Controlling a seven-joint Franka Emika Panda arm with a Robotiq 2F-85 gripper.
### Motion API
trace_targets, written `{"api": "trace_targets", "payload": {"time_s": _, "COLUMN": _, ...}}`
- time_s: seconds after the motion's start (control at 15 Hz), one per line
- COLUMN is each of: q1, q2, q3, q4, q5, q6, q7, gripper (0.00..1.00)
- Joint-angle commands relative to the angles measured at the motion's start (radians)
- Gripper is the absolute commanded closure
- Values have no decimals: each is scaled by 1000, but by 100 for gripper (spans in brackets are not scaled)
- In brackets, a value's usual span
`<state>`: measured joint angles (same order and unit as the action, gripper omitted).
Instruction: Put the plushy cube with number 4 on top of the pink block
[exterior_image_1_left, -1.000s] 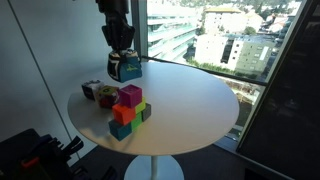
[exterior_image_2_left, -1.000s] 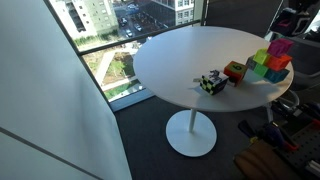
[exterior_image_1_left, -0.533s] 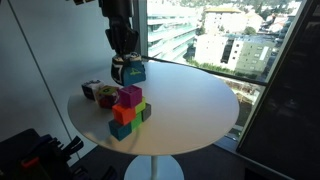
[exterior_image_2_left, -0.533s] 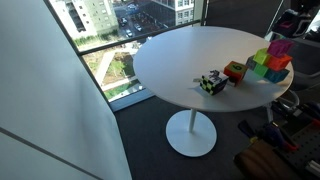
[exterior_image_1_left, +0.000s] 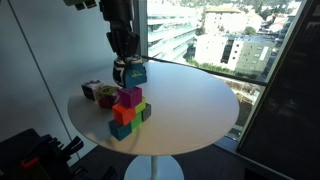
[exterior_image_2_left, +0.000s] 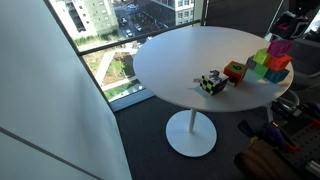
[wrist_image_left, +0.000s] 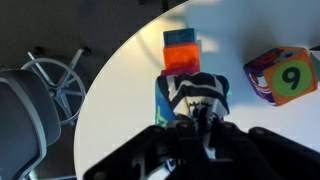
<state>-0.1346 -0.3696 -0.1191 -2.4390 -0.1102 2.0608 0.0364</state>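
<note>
Gripper (exterior_image_1_left: 125, 68) — clamped on the teal plush cube (exterior_image_1_left: 134, 74), holding it in the air just above the pink block (exterior_image_1_left: 128, 96). Looks just clear of it; contact can't be ruled out at this res.

Progress: pick-up done, carry approx done. Left: centre over the pink block, lower, let go. The pink block tops a small stack and is smaller than the cube, so I'd guess a tippy landing.

Count, ref. the pink block:
- 1 plush cube, 1 pink block
- 1 orange-red block (exterior_image_1_left: 122, 113) directly under it
- 1 teal block (exterior_image_1_left: 120, 130) lower again
- green blocks (exterior_image_1_left: 142, 108) beside and below — number unclear
- 2 loose soft cubes near it on the table (exterior_image_1_left: 190, 100): number-9 cube (wrist_image_left: 280, 75), multicoloured cube (exterior_image_2_left: 210, 83)
</note>
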Motion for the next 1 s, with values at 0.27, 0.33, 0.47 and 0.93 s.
{"api": "trace_targets", "payload": {"time_s": 0.27, "q1": -6, "q2": -8, "q3": -4, "q4": -21, "q5": -8, "q6": 19, "q7": -25, "gripper": 93}}
{"api": "trace_targets", "payload": {"time_s": 0.33, "q1": -6, "q2": -6, "q3": -5, "q4": -21, "q5": -6, "q6": 19, "q7": -26, "gripper": 93}}
{"api": "trace_targets", "payload": {"time_s": 0.47, "q1": -6, "q2": 1, "q3": -8, "q4": -20, "q5": -2, "q6": 19, "q7": -30, "gripper": 93}}
{"api": "trace_targets", "payload": {"time_s": 0.93, "q1": -7, "q2": 18, "q3": -14, "q4": -15, "q5": -1, "q6": 18, "q7": -33, "gripper": 93}}
